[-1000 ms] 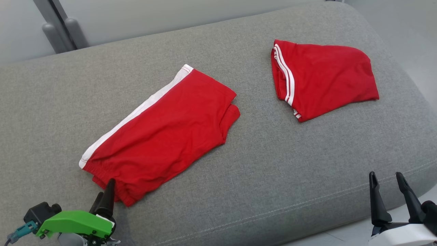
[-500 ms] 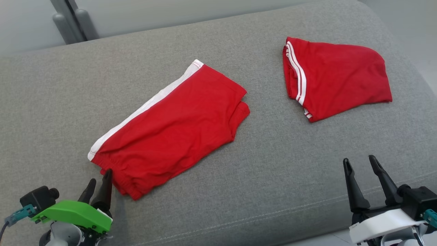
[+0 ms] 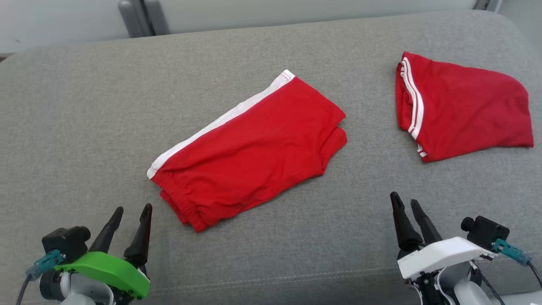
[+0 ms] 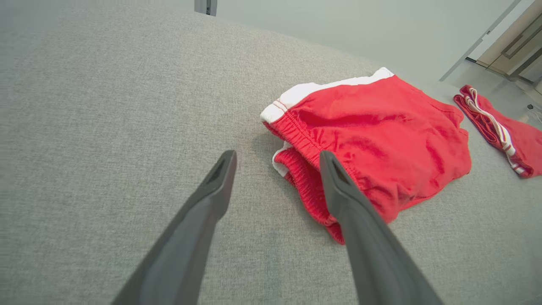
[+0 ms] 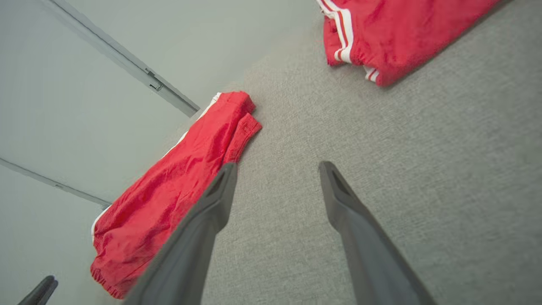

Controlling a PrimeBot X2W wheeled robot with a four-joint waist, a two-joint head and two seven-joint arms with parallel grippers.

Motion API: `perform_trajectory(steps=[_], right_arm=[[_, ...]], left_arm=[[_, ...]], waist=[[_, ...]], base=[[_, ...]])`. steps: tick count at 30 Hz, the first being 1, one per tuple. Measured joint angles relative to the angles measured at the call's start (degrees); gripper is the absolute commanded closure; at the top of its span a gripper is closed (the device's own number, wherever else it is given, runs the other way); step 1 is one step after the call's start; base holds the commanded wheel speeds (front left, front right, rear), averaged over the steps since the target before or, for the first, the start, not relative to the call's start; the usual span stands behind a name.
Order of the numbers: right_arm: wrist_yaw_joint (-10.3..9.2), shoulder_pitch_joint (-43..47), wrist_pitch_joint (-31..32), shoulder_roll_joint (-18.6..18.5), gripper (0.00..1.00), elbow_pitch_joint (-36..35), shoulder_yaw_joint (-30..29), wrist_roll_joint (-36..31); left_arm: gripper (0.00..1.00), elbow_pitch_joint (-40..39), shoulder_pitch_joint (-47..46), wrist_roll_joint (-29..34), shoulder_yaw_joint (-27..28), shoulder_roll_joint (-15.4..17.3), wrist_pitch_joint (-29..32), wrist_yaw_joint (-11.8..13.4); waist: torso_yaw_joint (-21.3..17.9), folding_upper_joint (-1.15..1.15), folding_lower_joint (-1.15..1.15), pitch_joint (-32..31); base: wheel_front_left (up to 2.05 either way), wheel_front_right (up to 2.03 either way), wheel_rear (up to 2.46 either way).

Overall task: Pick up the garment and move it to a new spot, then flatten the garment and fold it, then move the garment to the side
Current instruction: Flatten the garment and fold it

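Count two red garments on one grey cushion [image 3: 84, 106], well apart from each other. First, red shorts [image 3: 250, 152] with one broad white side band: folded, lying slantwise at the middle of the cushion, elastic waistband toward the near left, leg hems toward the far right, two layers showing at each end. Second, at the cushion's far right, a striped red garment [image 3: 465, 112] with two thin white stripes down its left edge, also folded and lying flat. Count two grippers too, both low in the head view, each with two long dark fingers pointing up over the near part of the cushion. At the lower left, under a green cover, left gripper [image 3: 133, 207]: fingers spread wide, nothing held, tips near the waistband corner of the shorts yet apart from the cloth. Seen from its own wrist, bare grey fabric between the two fingers, waistband just to the right. At the lower right, under a white cover, right gripper [image 3: 404, 198]: likewise wide open and empty, above bare cushion nearer than both garments. From its wrist, shorts off to the left, striped garment at the top.
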Motion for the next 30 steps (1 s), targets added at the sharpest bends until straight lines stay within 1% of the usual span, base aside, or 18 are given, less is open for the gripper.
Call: perform_trajectory(steps=[2,4,5,9,13,18,21,25,30], right_arm=[[-0.03,-1.2,2.1,1.5,0.00,1.5,-1.1,4.5],[-0.27,-2.9,4.2,1.2,0.00,2.9,-3.4,9.3],[-0.27,-2.9,4.2,1.2,0.00,2.9,-3.4,9.3],[-2.11,-7.4,7.3,-0.3,0.00,4.9,-6.9,15.2],[-4.05,-12.1,10.9,-0.7,0.00,6.6,-8.2,19.1],[-6.27,-16.9,14.4,-0.8,0.00,9.2,-8.3,21.1],[-7.67,-18.7,15.5,-0.9,0.00,11.1,-9.3,22.2],[-8.62,-20.6,16.9,-1.0,0.00,14.0,-9.8,23.1],[-8.71,-24.3,17.4,-1.2,0.00,16.6,-10.7,23.6]], left_arm=[[0.00,-1.0,0.3,1.3,-0.4,0.0,-0.5,0.4],[0.00,-2.1,0.7,2.9,-0.7,0.0,-0.6,0.4],[0.00,-2.1,0.7,2.9,-0.7,0.0,-0.6,0.4],[0.00,-3.9,1.0,3.3,-1.2,-0.9,-1.1,0.8],[0.00,-5.2,2.0,3.3,-1.5,-2.3,-1.3,0.9],[0.00,-6.3,2.4,3.4,-2.3,-3.7,-1.6,1.1],[0.00,-6.9,2.4,3.4,-2.4,-4.4,-1.6,1.1],[0.00,-7.4,2.4,3.4,-2.3,-5.0,-1.7,1.2],[0.00,-7.5,2.4,3.8,-2.1,-5.8,-1.9,1.2]], waist=[[1.2,0.00,0.00,0.1],[2.4,0.00,0.00,0.3],[2.4,0.00,0.00,0.3],[4.9,0.00,0.00,0.8],[7.4,0.00,0.00,1.6],[10.4,0.00,0.00,3.0],[12.0,0.00,0.00,3.9],[13.9,0.00,0.00,5.1],[16.0,0.00,0.00,6.6]], base=[[0.00,0.00,0.00],[0.00,0.00,0.00],[0.00,0.00,0.00],[0.00,0.00,0.00],[0.00,0.00,0.00],[0.00,0.00,0.00],[0.00,0.00,0.00],[0.00,0.00,0.00],[0.00,0.00,0.00]])
